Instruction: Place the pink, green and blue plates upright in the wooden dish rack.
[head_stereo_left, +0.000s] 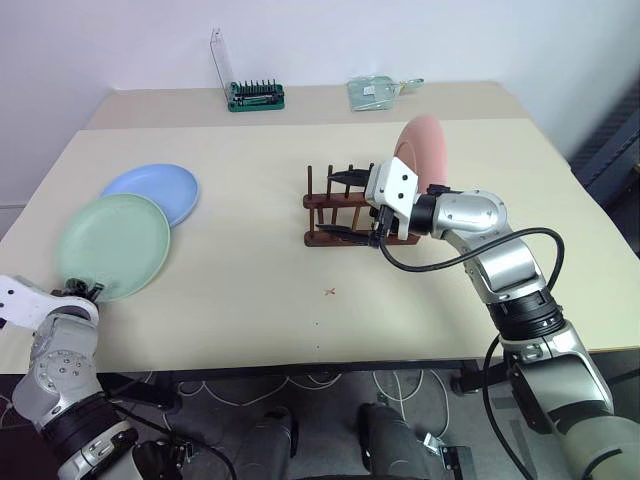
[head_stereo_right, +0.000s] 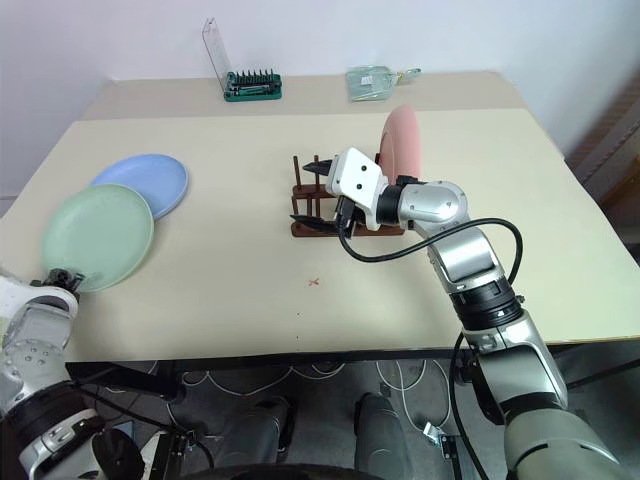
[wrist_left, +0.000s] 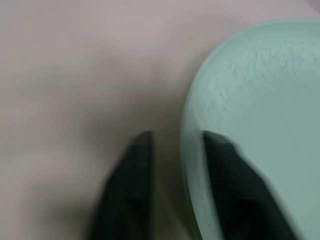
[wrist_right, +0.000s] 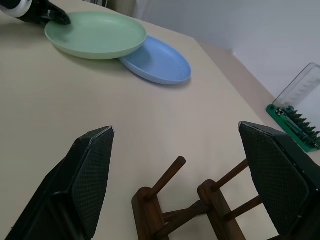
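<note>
Green plate (head_stereo_left: 112, 245) rim between closing fingers of left end effector (head_stereo_left: 82, 291), right end effector (head_stereo_left: 348, 207) wide over wooden dish rack (head_stereo_left: 330, 211)

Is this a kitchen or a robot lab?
Probably a lab or workshop, not a kitchen: a plain table against a bare wall, a green tray of screwdriver bits at the back, and loose cables on the floor underneath.

Pale green plate (head_stereo_left: 112, 245), light blue plate (head_stereo_left: 155, 190), pink plate (head_stereo_left: 424, 150), dark reddish-brown wooden dish rack (head_stereo_left: 330, 214), beige tabletop (head_stereo_left: 270, 300), green bit tray (head_stereo_left: 256, 96).
</note>
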